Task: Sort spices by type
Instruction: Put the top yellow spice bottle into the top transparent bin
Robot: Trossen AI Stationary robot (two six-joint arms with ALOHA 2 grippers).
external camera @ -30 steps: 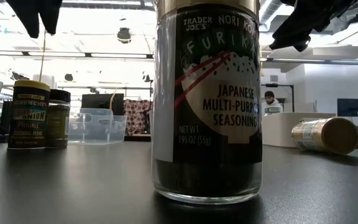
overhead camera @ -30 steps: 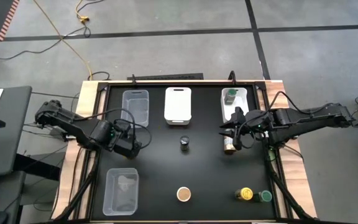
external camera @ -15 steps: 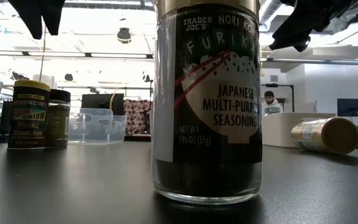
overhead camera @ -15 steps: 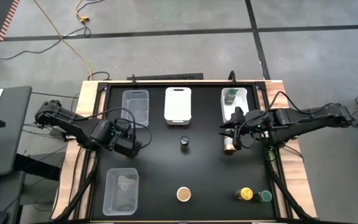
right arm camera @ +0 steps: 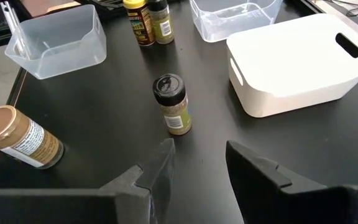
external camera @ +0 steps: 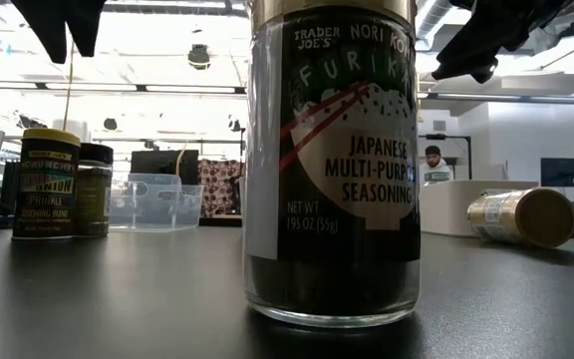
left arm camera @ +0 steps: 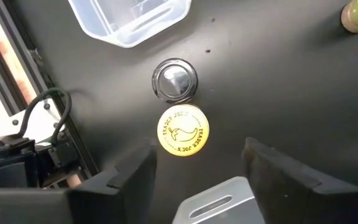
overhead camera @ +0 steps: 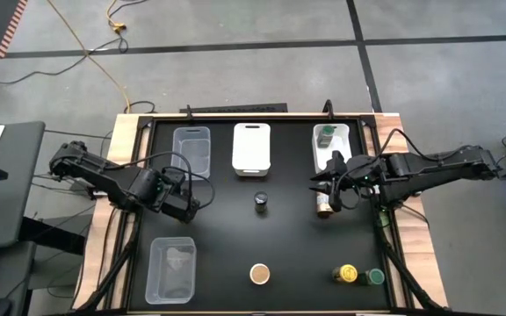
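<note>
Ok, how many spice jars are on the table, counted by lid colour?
Yellow lids: 2
Tan lids: 2
Green lids: 2
Dark grey lids: 2
Total: 8 jars

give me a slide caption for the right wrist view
Right arm's open fingers point toward a dark-capped spice jar, a tan-capped jar lying nearby beside a white bin.

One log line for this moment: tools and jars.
left tool: open, empty | right tool: open, empty, by lying tan-top jar | green-top jar in white bin | six loose jars upright
</note>
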